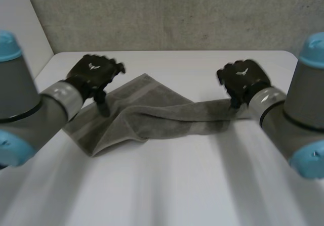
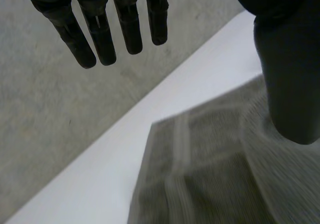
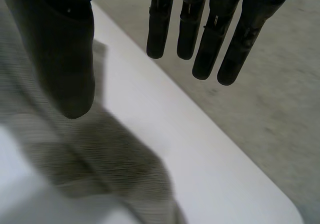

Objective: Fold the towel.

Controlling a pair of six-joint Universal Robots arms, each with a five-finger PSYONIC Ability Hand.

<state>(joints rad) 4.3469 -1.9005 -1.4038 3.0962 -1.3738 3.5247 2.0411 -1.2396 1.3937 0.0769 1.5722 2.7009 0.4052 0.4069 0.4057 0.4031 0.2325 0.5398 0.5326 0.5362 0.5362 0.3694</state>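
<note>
Grey towel (image 1: 152, 109) lies on the white table (image 1: 167, 185). It is flat and wide at its 9 o'clock end and bunched into a narrow rope toward 3 o'clock. My left robot hand (image 1: 93, 74) sits over the towel's 10 o'clock corner, spread wide with fingers straight, thumb pointing down at the cloth, gripping nothing. My right robot hand (image 1: 243, 78) is at the 3 o'clock end, also wide with fingers straight, thumb just over the bunched cloth. I cannot tell whether either thumb touches it. Grey wall (image 1: 177, 13) at 12 o'clock.
</note>
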